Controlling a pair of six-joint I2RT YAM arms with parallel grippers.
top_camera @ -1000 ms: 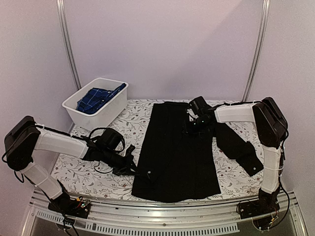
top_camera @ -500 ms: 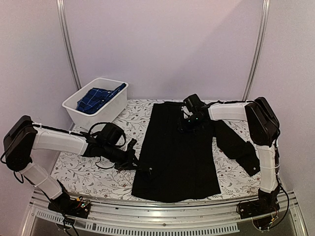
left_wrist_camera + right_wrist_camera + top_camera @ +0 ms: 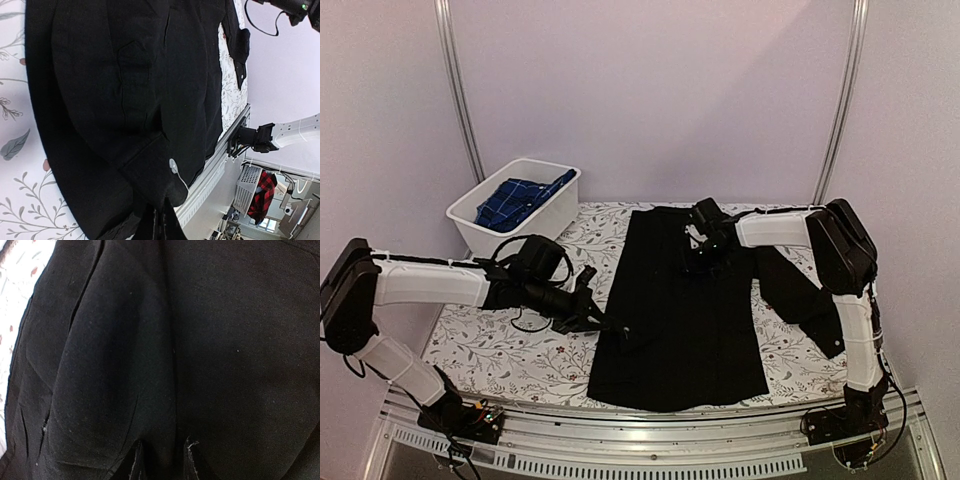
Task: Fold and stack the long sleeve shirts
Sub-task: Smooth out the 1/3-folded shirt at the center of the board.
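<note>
The black shirt [image 3: 680, 320] is lying flat in the middle of the surface [image 3: 490, 350], as a long dark panel running from the far side to the near edge. One sleeve [image 3: 800, 290] is stretching out from it to the right and toward the near side.

Your left gripper [image 3: 603, 322] is reaching in from the left and is raised over the left edge of the black shirt, in its near half. In the left wrist view, the left gripper [image 3: 156, 222] is narrow and is pinching a cuff [image 3: 150, 175] that is lifted above the shirt body. A small pale button [image 3: 173, 166] is showing on this cuff, just beside the tips.

Your right gripper [image 3: 705, 258] is resting on the far half of the black shirt, a little right of its middle line. In the right wrist view, the right gripper [image 3: 162, 460] is also narrow. Its fingers [image 3: 135, 462] are pressing into the cloth, and a raised ridge of black cloth is standing between them, so it is closing on a fold of the shirt.

The plaid shirt [image 3: 515, 200] is lying crumpled inside the white tub [image 3: 535, 232], which is standing at the far left corner of the surface, well apart from both grippers.
</note>
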